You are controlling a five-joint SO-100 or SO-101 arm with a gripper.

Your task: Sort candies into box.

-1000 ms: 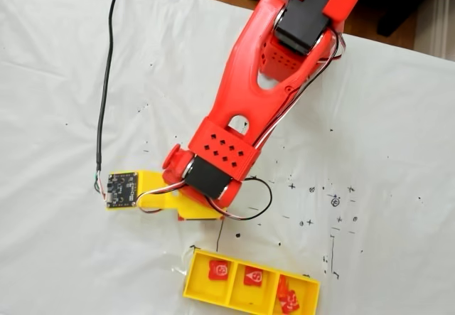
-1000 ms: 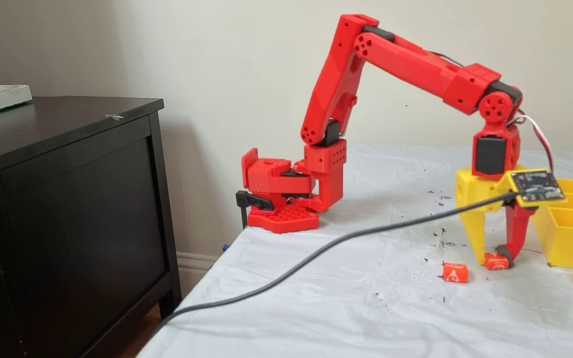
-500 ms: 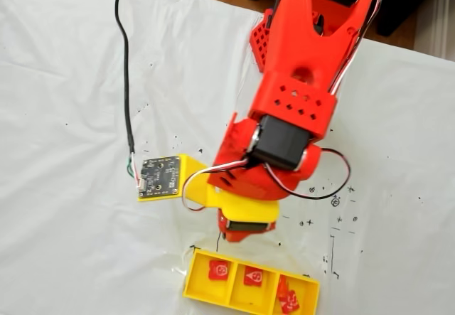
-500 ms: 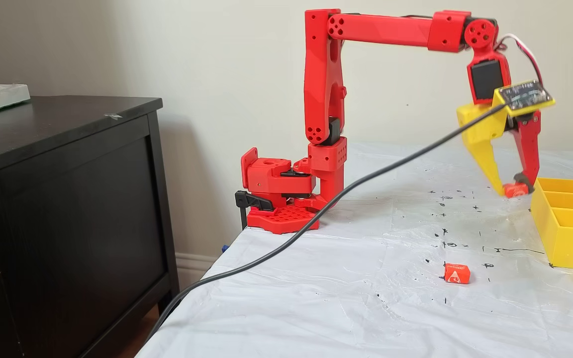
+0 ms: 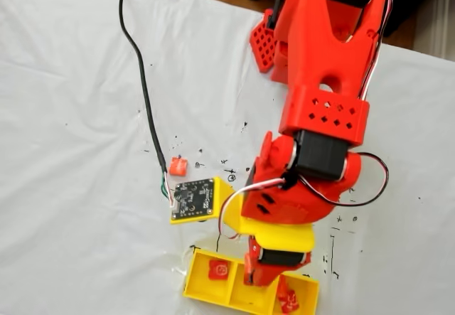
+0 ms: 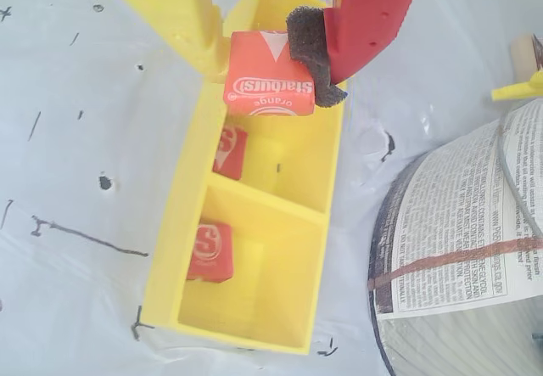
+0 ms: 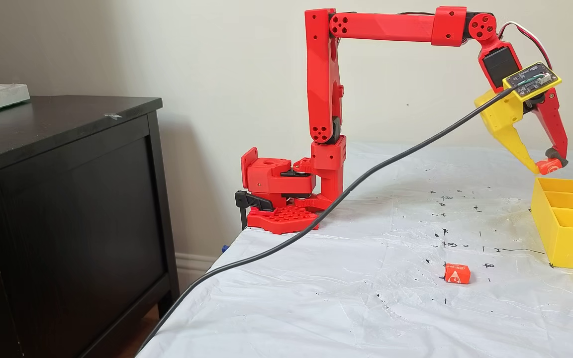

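My gripper (image 6: 270, 64) is shut on an orange candy (image 6: 270, 83), pinched between the yellow finger and the red finger's grey foam pad. In the wrist view the held candy hangs above the far end of the yellow box (image 6: 182, 223); two candies (image 6: 229, 151) (image 6: 211, 251) lie in the nearer compartments. In a fixed view from the side, the gripper (image 7: 545, 166) holds the candy (image 7: 547, 167) just above the box (image 7: 565, 241). One loose candy (image 7: 457, 273) lies on the white sheet, also seen from above (image 5: 177, 166). From above, the arm covers the middle of the box (image 5: 192, 283).
A black cable (image 7: 316, 223) runs from the wrist's circuit board (image 5: 193, 198) across the sheet and off the table's edge. A labelled paint can sits right of the box in the wrist view. A dark cabinet (image 7: 67, 199) stands left of the table.
The gripper picked the candy up off the sheet, lifted it and carried it sideways to above the box. The loose candy has not moved.
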